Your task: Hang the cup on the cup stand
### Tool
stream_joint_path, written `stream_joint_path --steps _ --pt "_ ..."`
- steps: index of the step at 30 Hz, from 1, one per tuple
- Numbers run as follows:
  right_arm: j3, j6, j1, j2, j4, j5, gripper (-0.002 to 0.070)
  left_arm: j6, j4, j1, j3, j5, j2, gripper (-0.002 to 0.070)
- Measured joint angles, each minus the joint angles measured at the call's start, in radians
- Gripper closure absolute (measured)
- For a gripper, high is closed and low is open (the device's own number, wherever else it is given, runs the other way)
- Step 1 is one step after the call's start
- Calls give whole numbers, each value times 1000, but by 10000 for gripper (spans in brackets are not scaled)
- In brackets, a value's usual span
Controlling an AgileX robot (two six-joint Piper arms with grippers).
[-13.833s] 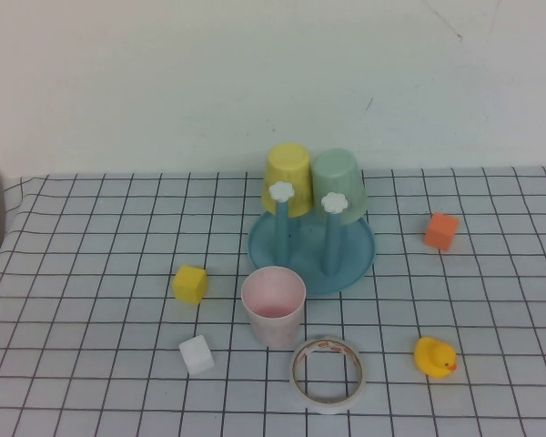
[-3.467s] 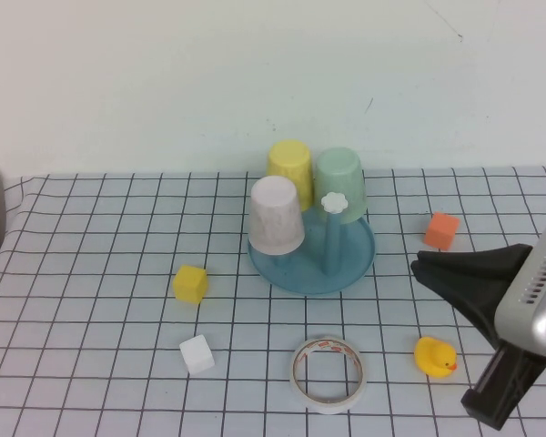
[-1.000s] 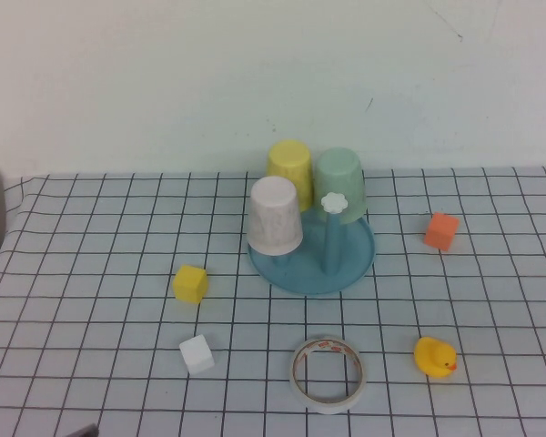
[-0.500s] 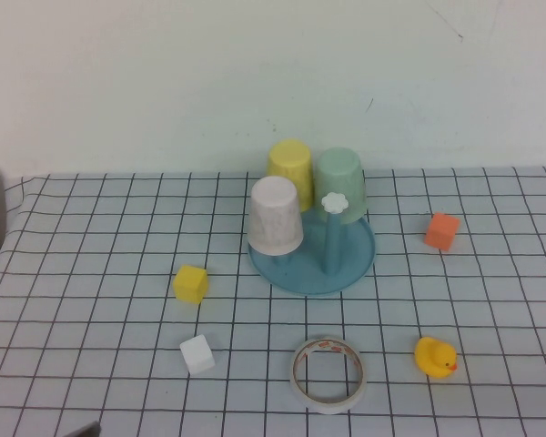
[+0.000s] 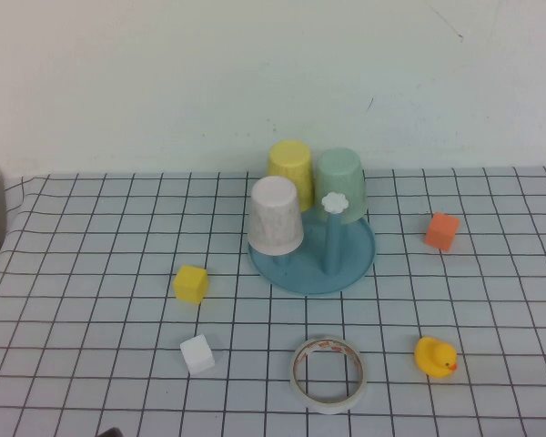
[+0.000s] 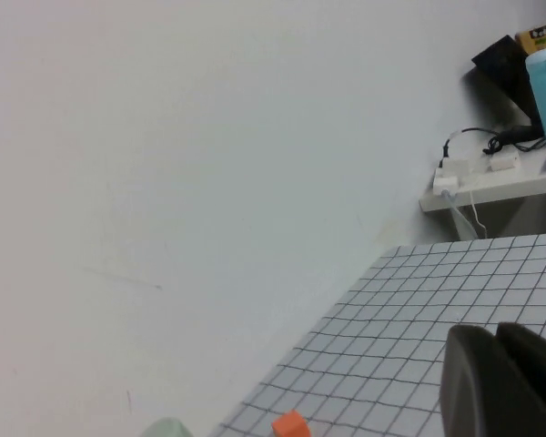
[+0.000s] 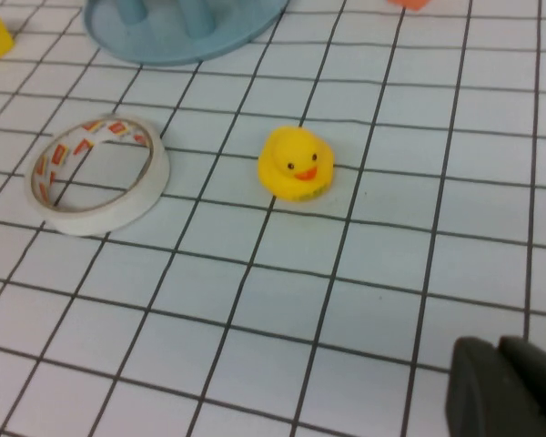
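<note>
From my raised camera I see the pale pink, faintly speckled plastic cup (image 5: pixel 276 216) hanging upside down over a peg at the left front of the round blue cup stand (image 5: pixel 313 258), just above the centre of the frame. Behind it on the same stand sit an inverted yellow plastic cup (image 5: pixel 290 166) and an inverted mint-green plastic cup (image 5: pixel 339 182). One free blue peg with a white flower-shaped knob (image 5: pixel 334 204) stands to the right of the pink cup.

On the checked tablecloth (image 5: pixel 91 273) I count a yellow cube (image 5: pixel 190 283) at left of centre, a white cube (image 5: pixel 197 354) lower left, a white tape ring (image 5: pixel 328 374) at the bottom centre, a yellow rubber duck (image 5: pixel 434 356) lower right and an orange cube (image 5: pixel 441 230) at right.

Only a dark gripper tip reaches into that high view, at the bottom edge left of centre. My left gripper (image 6: pixel 500 382) shows in the lower right corner of its wrist picture, fingers pressed together and holding nothing, pointed toward the white wall. My right gripper (image 7: pixel 500 387) sits in the lower right corner of its own wrist picture, likewise closed and empty, over the cloth near the duck.
</note>
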Motion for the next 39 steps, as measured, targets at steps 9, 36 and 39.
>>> stream_joint_path --steps 9,36,39 --pt "0 0 0 0 0 38 664 294 -338 0 71 79 0 675" --pt "0 0 0 0 0 38 664 1236 -1489 241 339 948 -259 676" --pt "0 0 0 0 0 40 664 1289 -1498 241 339 979 -259 676"
